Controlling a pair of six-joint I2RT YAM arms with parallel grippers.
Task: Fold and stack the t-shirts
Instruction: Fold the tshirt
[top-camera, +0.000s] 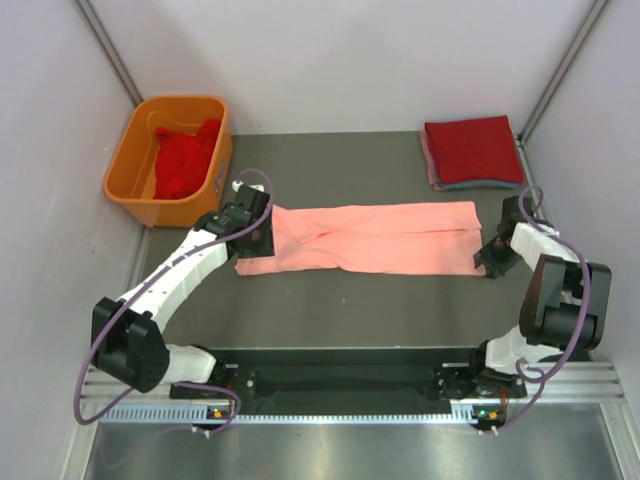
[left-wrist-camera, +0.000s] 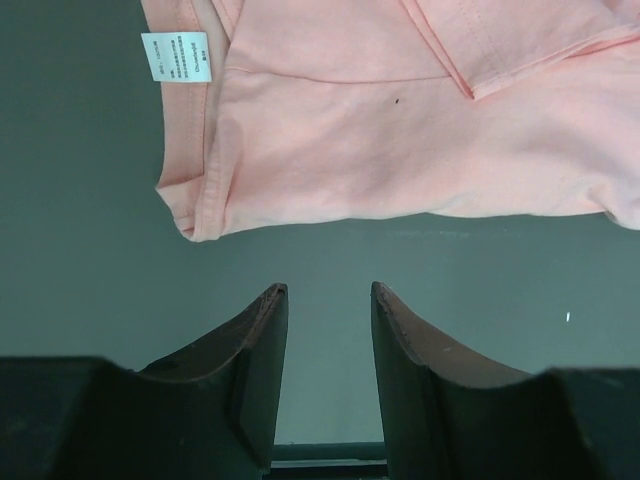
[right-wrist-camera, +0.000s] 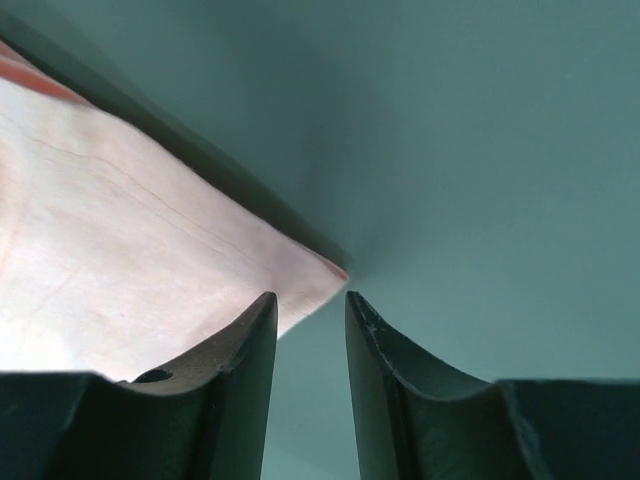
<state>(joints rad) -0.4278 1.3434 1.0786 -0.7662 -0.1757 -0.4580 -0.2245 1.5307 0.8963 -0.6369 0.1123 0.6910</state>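
Left fingers (left-wrist-camera: 250, 350) and right fingers (right-wrist-camera: 235, 360) parted, empty, beside salmon-pink t-shirt (top-camera: 375, 238); judged soft, light, limp; pinch end corners.

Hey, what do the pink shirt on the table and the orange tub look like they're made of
The pink t-shirt looks like soft, matte knit fabric, probably cotton or a blend: it creases and has stitched hems and a white label. The orange tub looks like rigid moulded plastic, with smooth even walls and a thick rim.
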